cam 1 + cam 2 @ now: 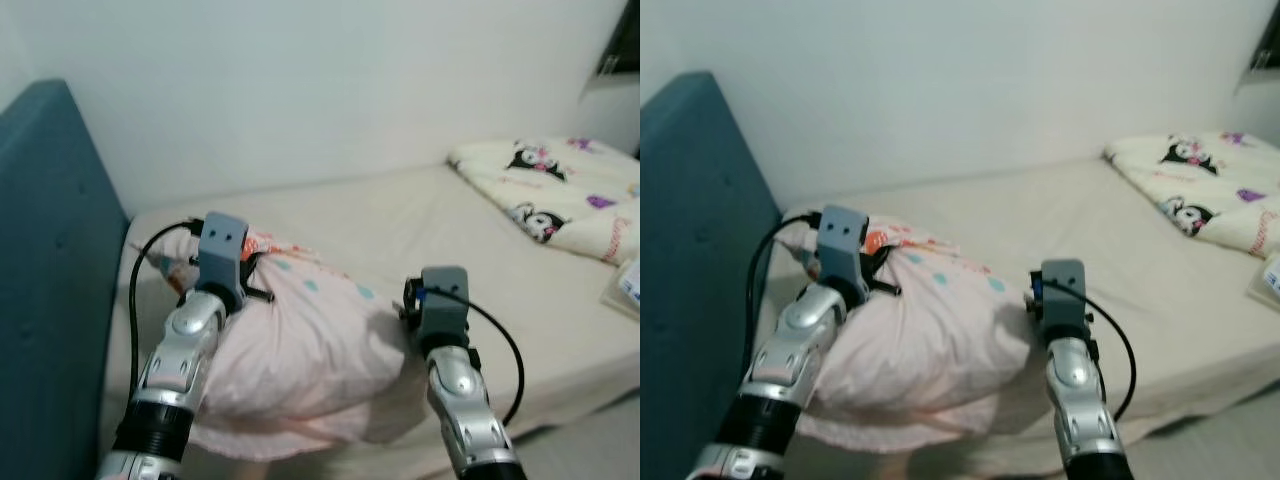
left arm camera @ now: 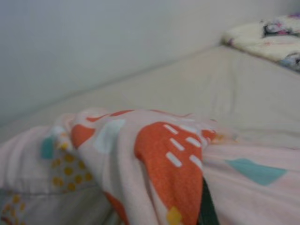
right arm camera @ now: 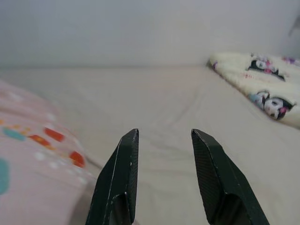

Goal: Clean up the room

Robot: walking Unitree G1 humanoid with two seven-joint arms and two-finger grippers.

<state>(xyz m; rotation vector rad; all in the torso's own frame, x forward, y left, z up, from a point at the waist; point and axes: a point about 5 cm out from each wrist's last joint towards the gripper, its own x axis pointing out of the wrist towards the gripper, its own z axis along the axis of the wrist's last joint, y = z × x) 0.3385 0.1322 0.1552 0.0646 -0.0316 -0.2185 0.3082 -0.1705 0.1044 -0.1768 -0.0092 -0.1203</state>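
right gripper (image 3: pixel 164 176) | fingers held apart, empty, beside pillow | left gripper (image 1: pixel 245 275) | clamped on bunched pillow (image 1: pixel 300 350) corner, near headboard (image 1: pixel 50 260) | bed (image 1: pixel 430 230) | folded blanket (image 1: pixel 560 195) laid beyond | risk: thin fabric pinch may be lost if lifted.

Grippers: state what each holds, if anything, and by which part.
The left gripper is shut on the pink pillow, pinching bunched fabric at its upper edge near the headboard. The right gripper is open, holding nothing.
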